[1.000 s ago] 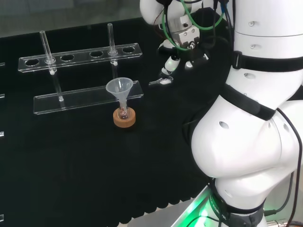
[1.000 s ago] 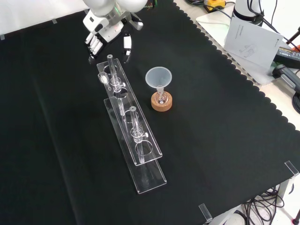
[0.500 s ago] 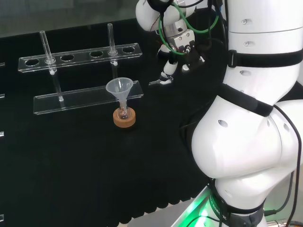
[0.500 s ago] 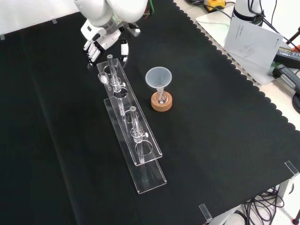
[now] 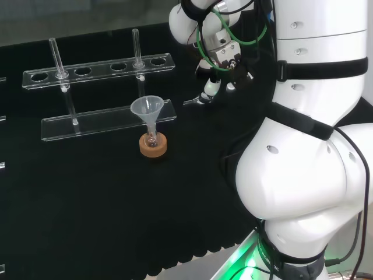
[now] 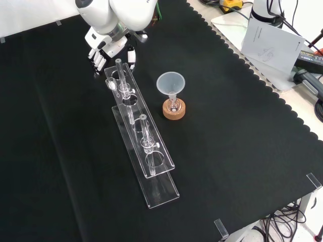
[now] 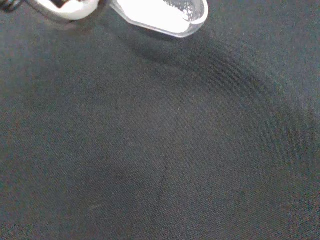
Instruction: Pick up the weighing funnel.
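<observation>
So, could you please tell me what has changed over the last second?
The hand has shifted left in the head view and slightly lower, bringing its fingers close to the weighing funnel. Nothing has been grasped: the fingers are open and the weighing funnel lies on the cloth where it was. The funnel on its cork ring and the clear rack have not moved.

Black cloth [image 6: 242,151] carries a clear rack [image 6: 161,187] at front-view centre, a cork ring [image 6: 174,110] just right of it, and a weighing funnel [image 5: 192,102] in the head view's upper middle.
</observation>
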{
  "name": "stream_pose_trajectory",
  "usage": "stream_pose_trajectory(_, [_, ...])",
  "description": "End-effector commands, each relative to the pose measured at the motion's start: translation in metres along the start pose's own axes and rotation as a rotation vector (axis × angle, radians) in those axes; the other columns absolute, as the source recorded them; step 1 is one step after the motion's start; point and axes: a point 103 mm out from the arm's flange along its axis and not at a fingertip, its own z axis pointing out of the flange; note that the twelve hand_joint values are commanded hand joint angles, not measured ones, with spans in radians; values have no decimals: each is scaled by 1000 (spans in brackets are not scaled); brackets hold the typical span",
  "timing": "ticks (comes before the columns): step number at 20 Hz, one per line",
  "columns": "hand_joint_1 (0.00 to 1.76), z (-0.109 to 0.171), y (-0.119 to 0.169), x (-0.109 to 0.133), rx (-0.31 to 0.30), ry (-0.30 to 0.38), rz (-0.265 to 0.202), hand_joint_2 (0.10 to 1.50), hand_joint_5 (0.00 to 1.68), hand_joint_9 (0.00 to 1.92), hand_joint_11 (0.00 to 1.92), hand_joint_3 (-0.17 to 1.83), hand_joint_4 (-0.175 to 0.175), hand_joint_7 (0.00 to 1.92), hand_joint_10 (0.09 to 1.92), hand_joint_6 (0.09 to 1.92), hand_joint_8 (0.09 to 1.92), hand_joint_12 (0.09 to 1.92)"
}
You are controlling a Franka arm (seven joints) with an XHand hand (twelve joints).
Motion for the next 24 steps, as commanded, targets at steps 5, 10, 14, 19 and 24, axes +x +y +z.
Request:
stream_pose_trajectory(5, [817,7,9,4,-11,-36,8,656,654,599,331,448,-21,454,563,111,651,1333])
stream_pose_trajectory(10, [820,12,17,6,-5,-42,-1,656,679,611,341,455,-18,471,561,128,653,1329])
stream_pose_trajectory(14, [824,14,22,7,-4,-48,9,651,713,635,355,475,-14,494,544,176,641,1316])
stream_pose_trajectory(19, [829,17,26,6,-4,-44,18,647,702,674,379,499,-4,530,507,411,621,1309])
stream_pose_trajectory(24, [832,23,28,5,5,-45,24,651,720,692,390,508,4,543,504,534,623,1311])
